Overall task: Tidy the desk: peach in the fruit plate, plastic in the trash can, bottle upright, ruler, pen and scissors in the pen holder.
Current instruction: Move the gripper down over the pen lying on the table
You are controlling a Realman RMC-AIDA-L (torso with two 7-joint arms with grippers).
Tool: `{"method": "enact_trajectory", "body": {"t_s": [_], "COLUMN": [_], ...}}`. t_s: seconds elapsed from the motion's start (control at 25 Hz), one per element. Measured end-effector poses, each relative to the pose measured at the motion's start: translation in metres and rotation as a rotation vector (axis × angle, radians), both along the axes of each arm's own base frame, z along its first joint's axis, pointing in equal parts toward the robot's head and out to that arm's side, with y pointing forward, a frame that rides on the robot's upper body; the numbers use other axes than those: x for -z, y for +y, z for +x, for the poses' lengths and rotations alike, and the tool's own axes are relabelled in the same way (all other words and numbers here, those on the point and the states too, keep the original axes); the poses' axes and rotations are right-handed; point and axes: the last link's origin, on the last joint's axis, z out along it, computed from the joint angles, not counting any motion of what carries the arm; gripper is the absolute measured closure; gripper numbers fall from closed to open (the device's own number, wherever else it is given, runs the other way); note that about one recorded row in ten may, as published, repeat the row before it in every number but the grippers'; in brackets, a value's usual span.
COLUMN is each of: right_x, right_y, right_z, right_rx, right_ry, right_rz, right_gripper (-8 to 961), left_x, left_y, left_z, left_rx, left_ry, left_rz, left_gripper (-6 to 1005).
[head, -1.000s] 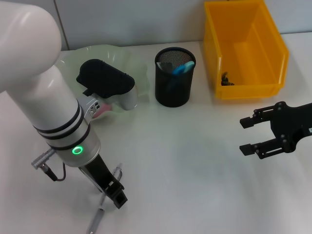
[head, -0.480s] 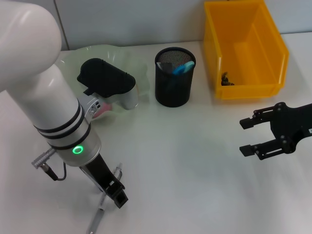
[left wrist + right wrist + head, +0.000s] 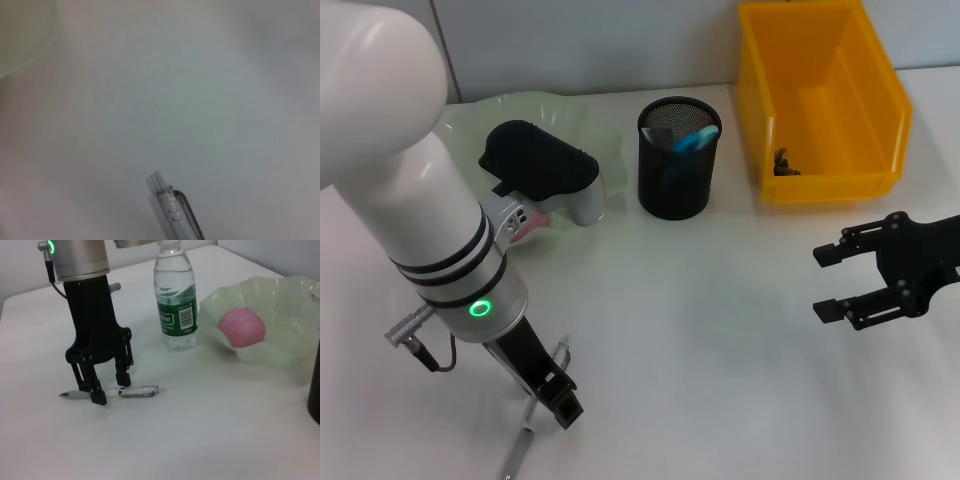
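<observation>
The clear pen (image 3: 136, 391) lies flat on the white desk, its clip end close up in the left wrist view (image 3: 172, 212). My left gripper (image 3: 111, 390) stands open over it, one finger on each side of the barrel, tips at desk level; from the head it shows at the near left (image 3: 558, 397). The bottle (image 3: 174, 302) stands upright beside the green fruit plate (image 3: 280, 300), which holds the pink peach (image 3: 241, 328). The black mesh pen holder (image 3: 678, 160) has blue items inside. The yellow trash can (image 3: 825, 100) holds a small dark scrap. My right gripper (image 3: 840, 283) hovers open at the right.
The left arm's bulk (image 3: 410, 190) hides the bottle and most of the plate from the head. The trash can stands at the back right, just beyond the right gripper. Bare desk lies between the two grippers.
</observation>
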Motion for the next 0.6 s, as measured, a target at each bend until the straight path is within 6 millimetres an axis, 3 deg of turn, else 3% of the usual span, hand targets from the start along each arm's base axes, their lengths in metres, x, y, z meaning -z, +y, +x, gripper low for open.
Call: {"method": "enact_trajectory", "body": {"t_s": [0.6], "right_x": [-0.0016], "right_y": [-0.0010], "right_z": [0.0020], "right_rx": [0.003], "right_ry": [-0.003], "right_rz": [0.002], "right_gripper": [208], "left_x": [0.0012], "left_y": [-0.0018], "left_z": [-0.0023], "left_rx": [-0.005], "left_ry": [0.004], "left_rz": [-0.003], "left_gripper": [449]}}
